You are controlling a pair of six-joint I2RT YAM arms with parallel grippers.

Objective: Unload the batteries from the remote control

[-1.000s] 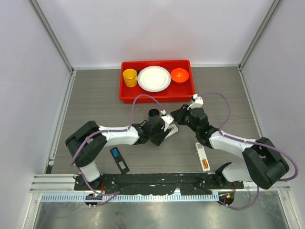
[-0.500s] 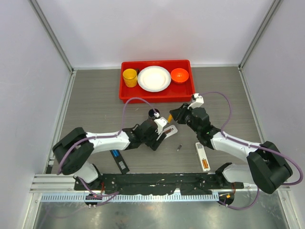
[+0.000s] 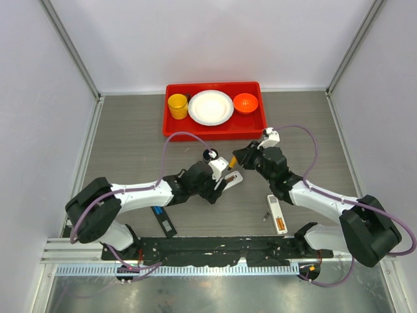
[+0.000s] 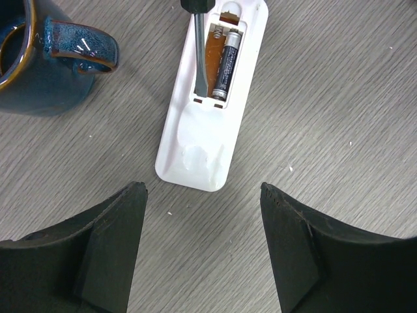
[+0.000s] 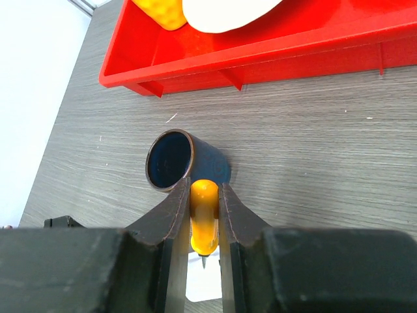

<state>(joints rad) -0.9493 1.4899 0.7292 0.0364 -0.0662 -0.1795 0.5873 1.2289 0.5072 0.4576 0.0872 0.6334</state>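
Observation:
The white remote (image 4: 195, 150) lies on the table with its battery bay open. One dark grey battery (image 4: 226, 65) sits in the bay. The other slot holds only the screwdriver blade (image 4: 201, 59). My right gripper (image 5: 204, 186) is shut on the orange screwdriver handle (image 5: 204, 218), tip down on the remote (image 3: 235, 177). My left gripper (image 4: 202, 189) is open, its jaws wide apart just short of the remote's near end, touching nothing. A small dark battery (image 3: 268, 214) lies loose on the table to the right. Blue batteries show in the black remote.
A dark blue mug (image 4: 39, 59) stands just left of the remote, close to the right fingers (image 5: 176, 160). A white strip with an orange end (image 3: 277, 214) and a black remote (image 3: 163, 218) lie near the front. A red tray (image 3: 171, 124) with dishes stands at the back.
A small dark battery came out onto the table and rolled right toward the white strip. My left gripper drew back a little from the remote. The right gripper rose slightly.

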